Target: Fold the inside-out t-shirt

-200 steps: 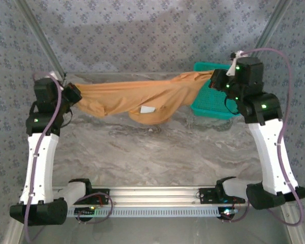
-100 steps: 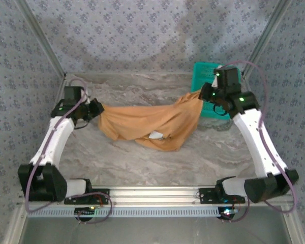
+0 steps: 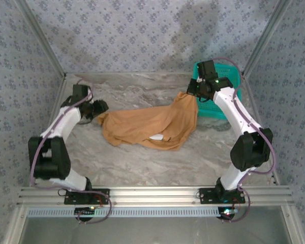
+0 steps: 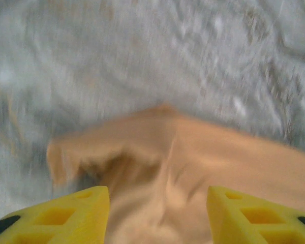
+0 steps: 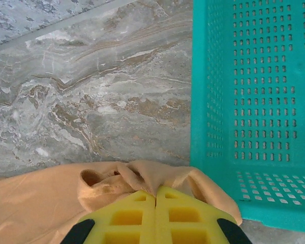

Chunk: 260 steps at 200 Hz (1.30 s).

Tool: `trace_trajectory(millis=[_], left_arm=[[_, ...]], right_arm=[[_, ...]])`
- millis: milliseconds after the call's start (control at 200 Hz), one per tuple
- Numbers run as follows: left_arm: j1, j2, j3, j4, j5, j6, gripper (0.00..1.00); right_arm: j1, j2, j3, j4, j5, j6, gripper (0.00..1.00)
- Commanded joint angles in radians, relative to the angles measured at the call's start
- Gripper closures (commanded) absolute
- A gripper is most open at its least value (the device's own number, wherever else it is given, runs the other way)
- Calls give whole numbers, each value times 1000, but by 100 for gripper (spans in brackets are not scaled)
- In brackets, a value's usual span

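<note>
Inside-out t-shirt [image 3: 147, 127] lies in a loose tan heap on the marbled table [image 3: 142, 162] in the top external view, between the two arms. A small whitish label [image 3: 155, 136] shows near its front edge. The left end effector [image 3: 99, 108] sits low, just beside the garment's left end. The right end effector [image 3: 191, 94] is at the garment's right corner, which rises up to it in a peak. A teal basket [image 3: 221, 99] stands behind the right arm at the far right of the table.

The left wrist view is blurred. The left end effector [image 4: 157, 213] has its yellow fingers [image 4: 81, 213] well apart, and the inside-out t-shirt [image 4: 203, 157] spreads between and beyond them over the table [image 4: 142, 51]; whether the fingers touch the cloth cannot be told.

In the right wrist view the right end effector [image 5: 156, 216] has its yellow fingers [image 5: 127, 218] pressed together, clamped on a bunched fold of the inside-out t-shirt [image 5: 35, 203]. The basket [image 5: 259, 101] stands just beside the cloth, on the table [image 5: 91, 91].
</note>
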Motion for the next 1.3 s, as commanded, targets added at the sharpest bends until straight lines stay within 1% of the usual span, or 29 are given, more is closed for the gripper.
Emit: trace_trajectory(millis=[0, 75, 150, 230, 335, 395, 415, 475, 565, 610, 695, 815, 889, 964, 1044, 1159, 1294], left_arm=[[-9, -126, -225, 22, 39, -29, 51], [-11, -178, -342, 99, 82, -54, 51], [-13, -194, -413, 190, 109, -78, 48], [-12, -174, -446, 279, 138, -95, 47], [-14, -117, -459, 362, 133, -106, 46], [-13, -72, -456, 399, 132, -109, 48], [-13, -58, -452, 407, 129, -108, 50], [-13, -22, -434, 418, 123, -103, 63], [-1, -12, -387, 384, 118, -97, 91], [16, -37, -346, 344, 127, -95, 100], [71, -120, -220, 210, 120, -91, 100], [197, -253, 10, 38, 97, -77, 100], [291, -306, 125, -21, 92, -82, 100], [362, -326, 188, -28, 144, -107, 100], [371, -322, 222, -20, 201, -126, 100], [372, -331, 222, -3, 279, -158, 100], [373, -390, 257, -45, 273, -146, 100]], right_arm=[[-3, -12, 11, 7, -12, 8, 100], [-4, -15, 8, 8, -17, 8, 100], [-3, -18, 7, 14, -22, 8, 100], [0, -24, 4, 14, -23, 10, 100], [1, -39, -5, 12, -27, 14, 100], [2, -51, -13, 15, -27, 16, 100], [1, -54, -14, 16, -27, 16, 100], [1, -64, -19, 13, -24, 15, 100], [0, -76, -14, -8, -29, 10, 100], [-6, -83, -1, -31, -34, -1, 100], [-26, -103, 43, -80, -11, -31, 100], [-81, -149, 105, -146, 33, -62, 100], [-119, -186, 111, -164, 69, -70, 100], [-158, -216, 99, -155, 36, -62, 100], [-165, -234, 104, -137, 7, -43, 100], [-153, -250, 137, -142, -21, -37, 100], [-137, -301, 184, -166, -58, -40, 100]])
